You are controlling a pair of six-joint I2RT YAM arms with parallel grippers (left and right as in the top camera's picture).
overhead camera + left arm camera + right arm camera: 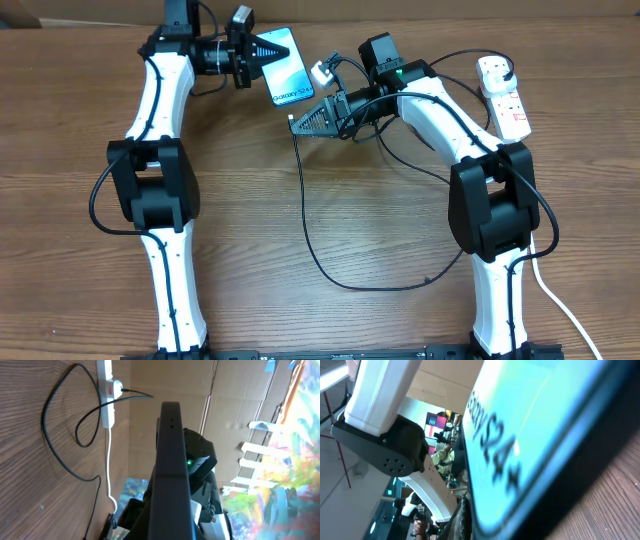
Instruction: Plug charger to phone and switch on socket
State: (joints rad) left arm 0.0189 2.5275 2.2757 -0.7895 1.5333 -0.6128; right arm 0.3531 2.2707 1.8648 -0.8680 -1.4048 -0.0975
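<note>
Far across the tabletop [250, 210], left jaws clamp the phone [288, 72]. Right jaws pinch the charger [297, 170] at its connector end. Socket [508, 100] far right.

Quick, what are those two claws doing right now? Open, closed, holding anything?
Left gripper: closed on the phone.
Right gripper: looks closed on the connector end of the charger, whose cable hangs from its tips.
</note>
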